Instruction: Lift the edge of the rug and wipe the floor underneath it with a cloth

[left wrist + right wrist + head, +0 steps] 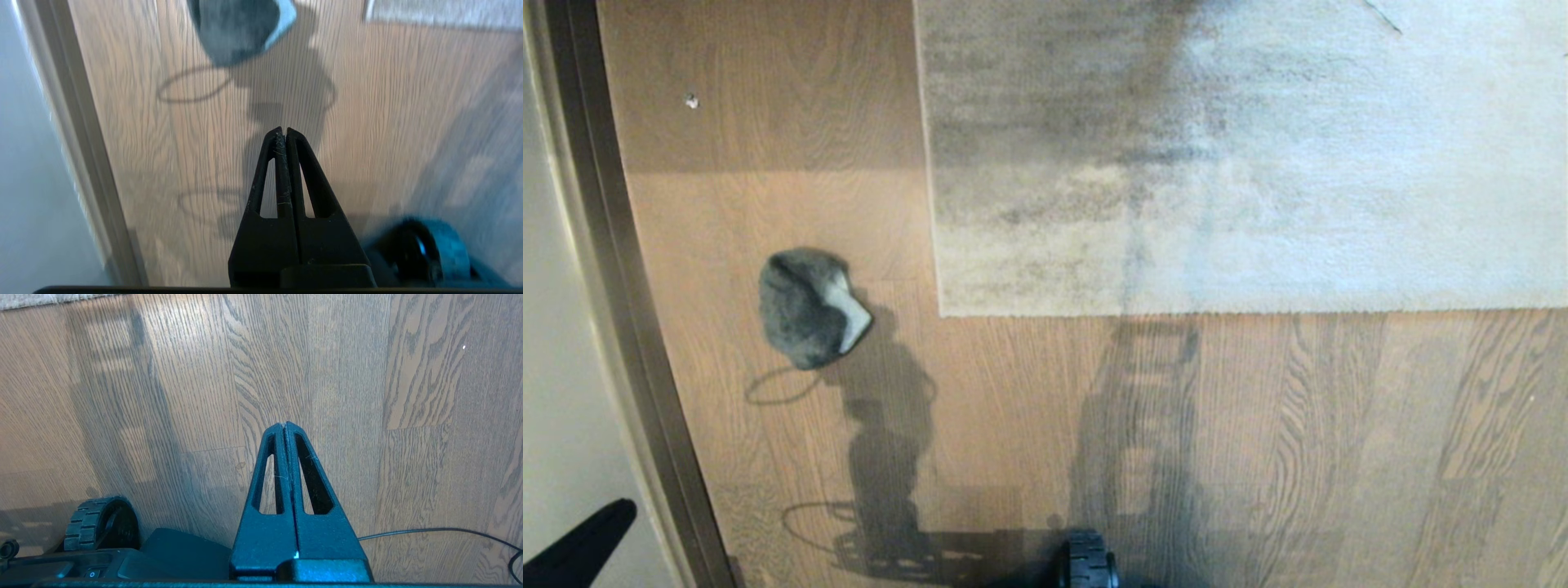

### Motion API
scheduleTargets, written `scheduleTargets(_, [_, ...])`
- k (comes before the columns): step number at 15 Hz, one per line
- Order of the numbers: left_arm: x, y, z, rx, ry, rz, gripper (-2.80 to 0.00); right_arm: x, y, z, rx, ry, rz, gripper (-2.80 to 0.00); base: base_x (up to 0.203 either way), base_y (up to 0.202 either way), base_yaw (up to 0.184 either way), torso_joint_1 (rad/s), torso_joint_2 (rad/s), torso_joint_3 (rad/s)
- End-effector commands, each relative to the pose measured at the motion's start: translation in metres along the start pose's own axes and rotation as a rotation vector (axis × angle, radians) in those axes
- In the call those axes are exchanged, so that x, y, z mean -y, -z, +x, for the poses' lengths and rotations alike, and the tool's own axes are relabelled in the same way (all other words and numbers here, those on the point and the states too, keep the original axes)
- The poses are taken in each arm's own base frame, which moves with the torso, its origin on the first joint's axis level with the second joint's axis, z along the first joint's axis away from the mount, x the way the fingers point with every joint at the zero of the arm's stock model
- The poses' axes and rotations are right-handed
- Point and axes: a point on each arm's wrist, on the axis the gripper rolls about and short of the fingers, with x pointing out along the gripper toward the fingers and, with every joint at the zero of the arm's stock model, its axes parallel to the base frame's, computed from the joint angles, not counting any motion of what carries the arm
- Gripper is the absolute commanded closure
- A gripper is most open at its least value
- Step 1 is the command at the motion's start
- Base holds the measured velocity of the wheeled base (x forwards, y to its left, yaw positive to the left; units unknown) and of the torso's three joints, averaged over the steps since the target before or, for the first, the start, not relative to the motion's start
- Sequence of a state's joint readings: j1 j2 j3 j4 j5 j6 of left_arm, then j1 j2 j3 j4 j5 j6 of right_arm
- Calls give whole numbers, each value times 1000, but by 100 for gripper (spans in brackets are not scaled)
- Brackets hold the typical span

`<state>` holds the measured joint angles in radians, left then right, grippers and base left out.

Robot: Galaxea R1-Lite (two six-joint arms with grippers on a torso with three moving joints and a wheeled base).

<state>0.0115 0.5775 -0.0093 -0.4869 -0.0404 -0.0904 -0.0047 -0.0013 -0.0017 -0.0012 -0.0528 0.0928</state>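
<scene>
Brown wood-grain planks, a flat rug and a loose cloth, both grippers empty.

From the head we see the floor point(1258, 457) with the cloth point(810, 308), a dark fuzzy wad showing a pale fold, lying apart from the rug's corner; the rug edge point(1258, 312) lies flat on the planks, and a base wheel point(1086, 562) peeks in below. At our left wrist the left gripper point(283, 131) hangs above bare planks, jaws pressed together on nothing, with the cloth point(237, 28) ahead of the tips and a wall trim point(77, 134) alongside. At our right wrist the right gripper point(284, 425) also has its jaws pressed together, empty, over the floor, a thin black cable point(441, 531) nearby.
</scene>
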Motion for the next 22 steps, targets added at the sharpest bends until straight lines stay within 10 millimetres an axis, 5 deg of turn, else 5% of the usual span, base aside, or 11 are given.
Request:
scheduleTargets(1, [0, 8, -21, 55, 4, 1, 0, 0, 0, 0, -1, 1, 1, 0, 0, 0, 0, 0, 0, 0])
scheduleTargets(8, [-2, 42, -47, 26, 5, 0, 0, 0, 0, 0, -1, 0, 1, 0, 0, 0, 0, 0, 0, 0])
scheduleTargets(22, [-4, 52, -58, 107, -54, 25, 0, 0, 0, 0, -1, -1, 1, 0, 0, 0, 0, 0, 0, 0])
